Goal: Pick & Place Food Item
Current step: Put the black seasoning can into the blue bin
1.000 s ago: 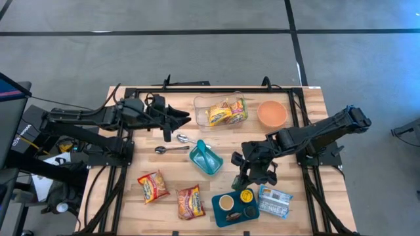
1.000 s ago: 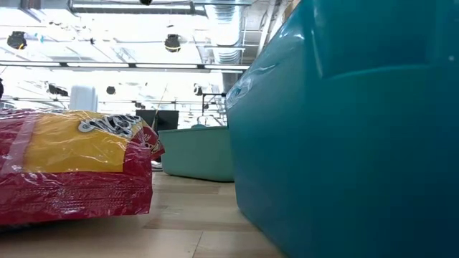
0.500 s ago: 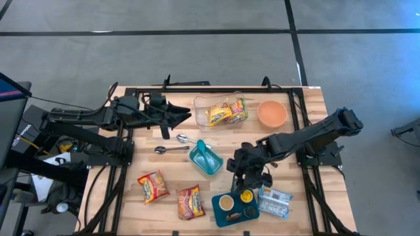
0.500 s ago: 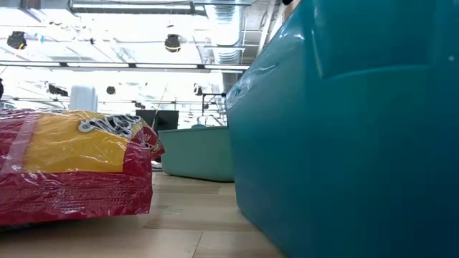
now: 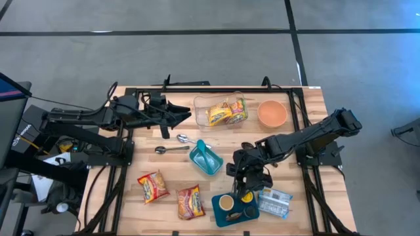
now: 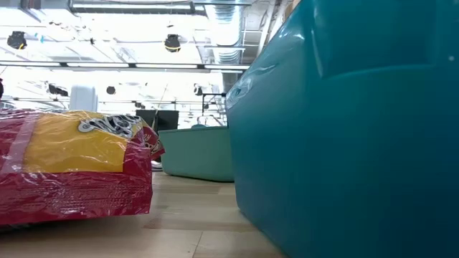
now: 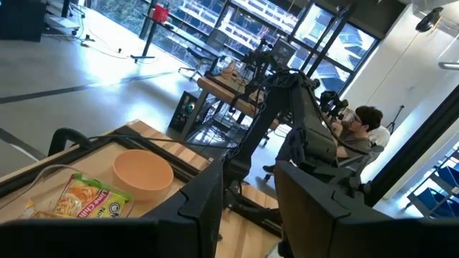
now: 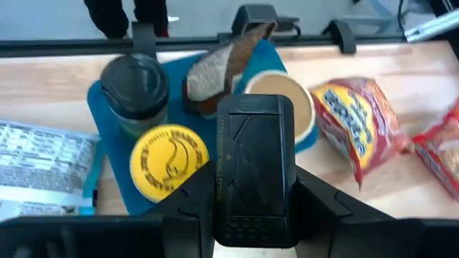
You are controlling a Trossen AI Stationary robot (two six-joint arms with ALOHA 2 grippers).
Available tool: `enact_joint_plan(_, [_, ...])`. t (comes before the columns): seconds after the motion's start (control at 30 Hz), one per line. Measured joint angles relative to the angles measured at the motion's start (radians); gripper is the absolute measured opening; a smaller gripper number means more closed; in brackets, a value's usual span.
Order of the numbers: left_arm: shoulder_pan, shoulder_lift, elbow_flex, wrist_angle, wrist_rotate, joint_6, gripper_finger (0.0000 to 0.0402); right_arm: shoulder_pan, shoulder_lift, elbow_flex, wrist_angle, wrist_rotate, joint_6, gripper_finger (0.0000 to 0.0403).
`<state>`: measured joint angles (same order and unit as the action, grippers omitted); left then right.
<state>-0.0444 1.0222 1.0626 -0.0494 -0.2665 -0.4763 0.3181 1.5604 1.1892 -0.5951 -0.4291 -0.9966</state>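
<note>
A blue tray (image 5: 216,217) near the table's front edge carries a yellow-lidded can (image 8: 170,161), a tan cup (image 8: 283,107), a dark cup (image 8: 134,86) and a brown item (image 8: 219,72). My right gripper (image 5: 244,178) hangs slanting down well above the tray's far side, over the can (image 5: 246,195). A dark oblong block (image 8: 254,165) fills the middle of the right wrist view; whether it is held I cannot tell. My left gripper (image 5: 186,116) waits level and open beside the clear container (image 5: 197,105), with nothing in it (image 7: 249,193).
Two noodle packets (image 5: 153,186) (image 5: 190,201) lie front left, and a blue-white packet (image 5: 275,202) lies right of the tray. A teal dish (image 5: 205,158) and two spoons (image 5: 172,149) sit mid-table, with an orange bowl (image 5: 272,113) far right. Two packets lie in the container. A person (image 7: 366,122) sits beyond the table.
My right gripper has come down and moved toward the table's near edge and a little left, from beside the teal dish to over the tray's far side, rolling as it went. The things on the table have stayed where they were.
</note>
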Motion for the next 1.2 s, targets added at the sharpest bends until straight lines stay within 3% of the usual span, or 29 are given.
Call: enact_joint_plan(1.2, [0.0,0.0,0.0,0.013,0.0,0.0,0.0123,0.023,0.131,0.009,0.061,-0.11,-0.006,0.0121])
